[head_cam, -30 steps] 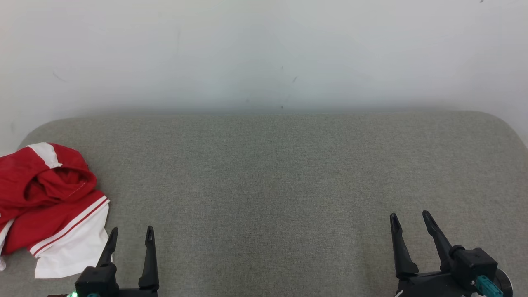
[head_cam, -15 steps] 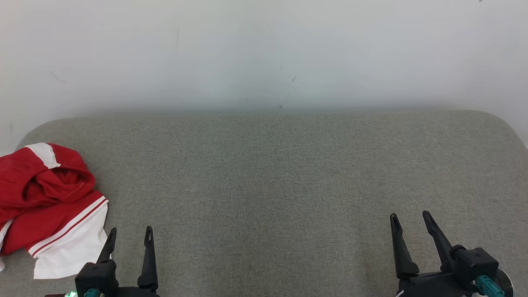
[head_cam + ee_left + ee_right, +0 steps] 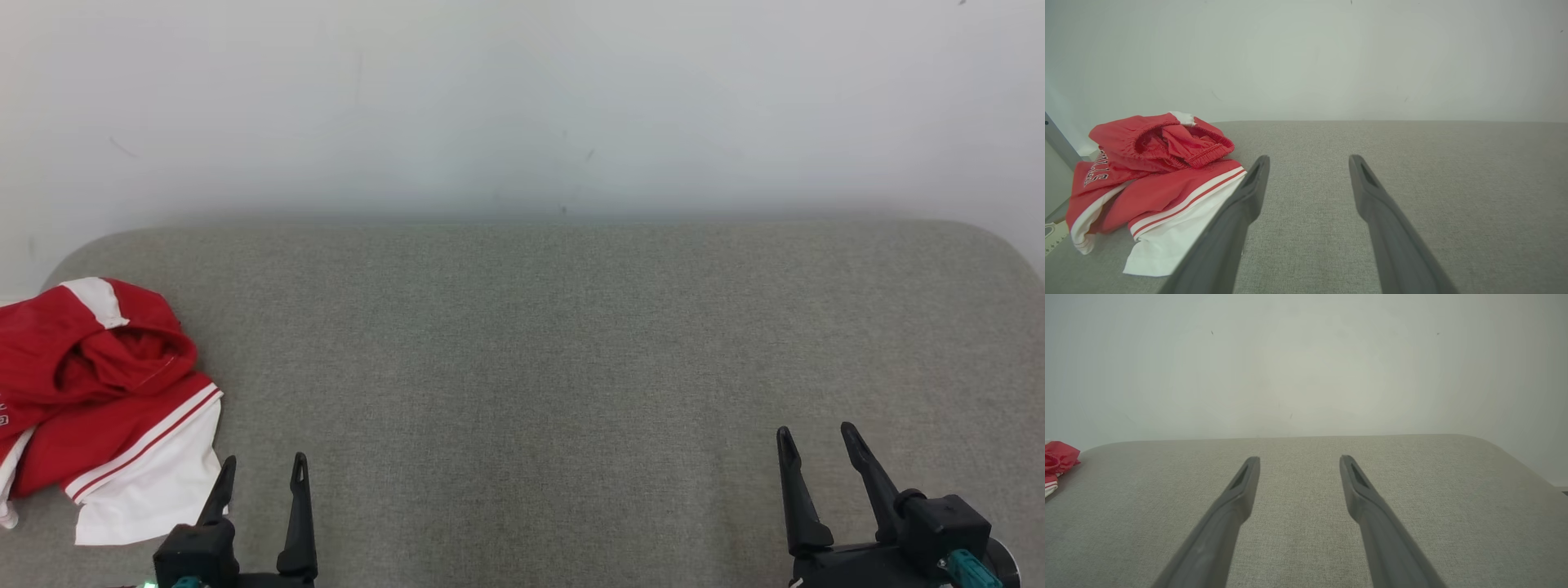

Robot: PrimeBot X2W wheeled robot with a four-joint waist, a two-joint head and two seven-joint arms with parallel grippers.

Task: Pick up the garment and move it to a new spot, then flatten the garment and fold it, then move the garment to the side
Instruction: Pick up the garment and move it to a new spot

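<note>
While the garment [image 3: 122, 408] lies crumpled, left hand [image 3: 264, 459] and right hand [image 3: 815, 428] gape empty; pickup is pending, needing a leftward reach.

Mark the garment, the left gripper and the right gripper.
garment [image 3: 106, 420]: head view, on its red lower panel.
left gripper [image 3: 264, 459]: head view, midway between its open fingertips.
right gripper [image 3: 815, 429]: head view, midway between its open fingertips.

Garment [image 3: 106, 384] partly beyond head view's left edge
</note>
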